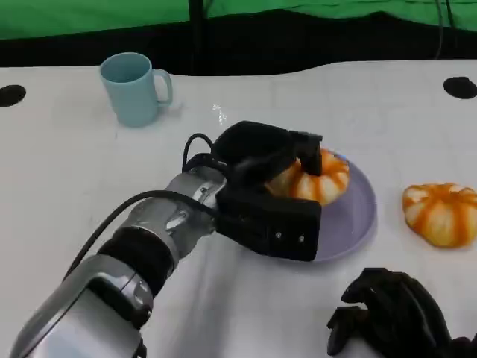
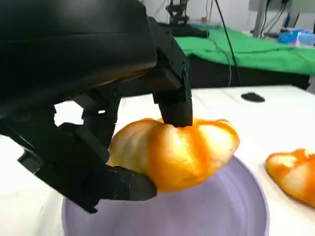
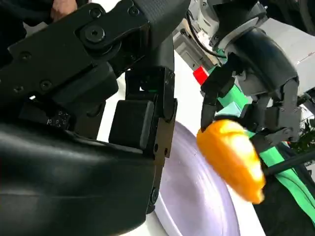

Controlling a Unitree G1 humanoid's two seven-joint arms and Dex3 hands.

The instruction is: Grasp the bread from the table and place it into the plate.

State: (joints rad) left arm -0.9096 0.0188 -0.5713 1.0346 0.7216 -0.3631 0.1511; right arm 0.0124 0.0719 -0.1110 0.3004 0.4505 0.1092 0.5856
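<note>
Two breads are out: the left hand (image 1: 272, 186) grips one bread (image 1: 317, 177) from the side, holding it just over the lilac plate (image 1: 356, 216), seemingly poised to set it down. A second bread (image 1: 443, 213) sits on the table beside the plate. Low at the near edge, the right hand (image 1: 395, 309) rests curled, grasping nothing.

White table (image 1: 67, 164), light blue mug (image 1: 136, 88) upright at upper left, lavender plate (image 1: 356, 216) right of centre, a second orange-striped bread (image 1: 443, 213) at right edge
</note>
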